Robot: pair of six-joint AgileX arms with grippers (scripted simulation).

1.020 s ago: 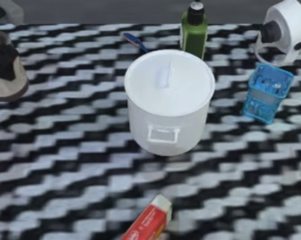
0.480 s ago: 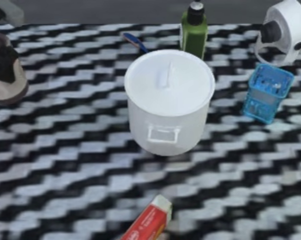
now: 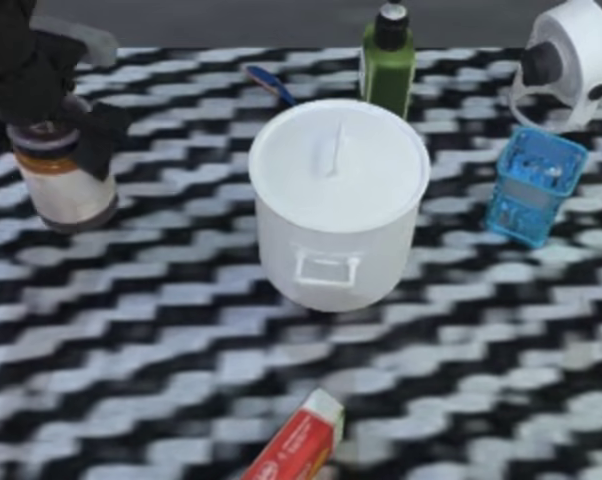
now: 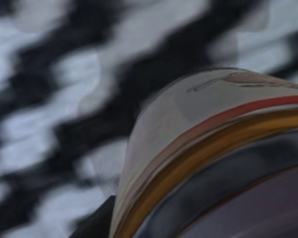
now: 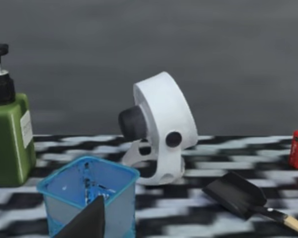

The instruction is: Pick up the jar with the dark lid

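My left claw point(image 3: 56, 125) is clamped over the lid of the one jar with the dark lid point(image 3: 66, 185), left of one white pot point(image 3: 336, 205).

The table point(image 3: 181, 330) carries a black-and-white zigzag pattern across its whole visible surface. At 12 o'clock its far edge meets a plain dark grey backdrop point(image 5: 188, 49), flat and featureless. Lighting is even and diffuse, with soft shadows on the surface.
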